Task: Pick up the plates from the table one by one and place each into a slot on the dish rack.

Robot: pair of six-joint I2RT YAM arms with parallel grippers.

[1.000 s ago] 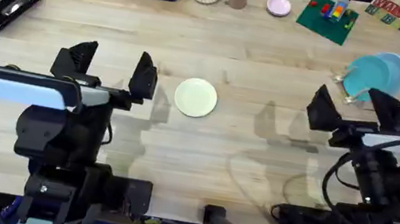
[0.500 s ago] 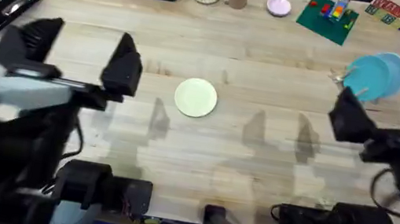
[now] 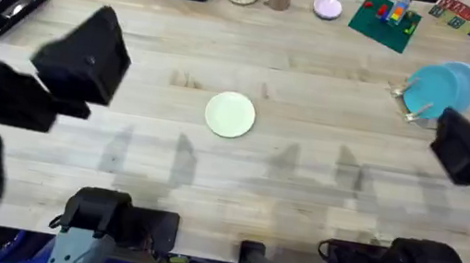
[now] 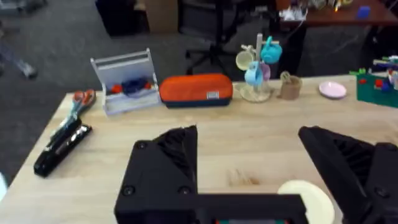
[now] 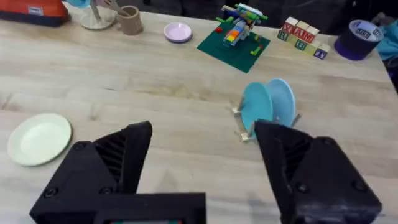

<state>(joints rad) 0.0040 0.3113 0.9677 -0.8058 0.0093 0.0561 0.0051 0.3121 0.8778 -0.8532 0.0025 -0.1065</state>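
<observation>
Overhead view: the cream plate (image 3: pixel 230 114) lies flat on the table (image 3: pixel 300 197) near its centre, well apart from the dish rack (image 3: pixel 411 107). Both the left gripper (image 4: pixel 255 168) and right gripper (image 5: pixel 199 162) are wide open and empty; the left looks nearer.

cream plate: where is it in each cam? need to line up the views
Overhead: cream plate lies flat mid-table, apart from both arms.
Left wrist: its edge peeks out between the open left jaws, partly hidden by the gripper body.
Right wrist: it lies flat just outside the open right jaws.
Shared landmark: small pink dish at the table's far edge.
</observation>
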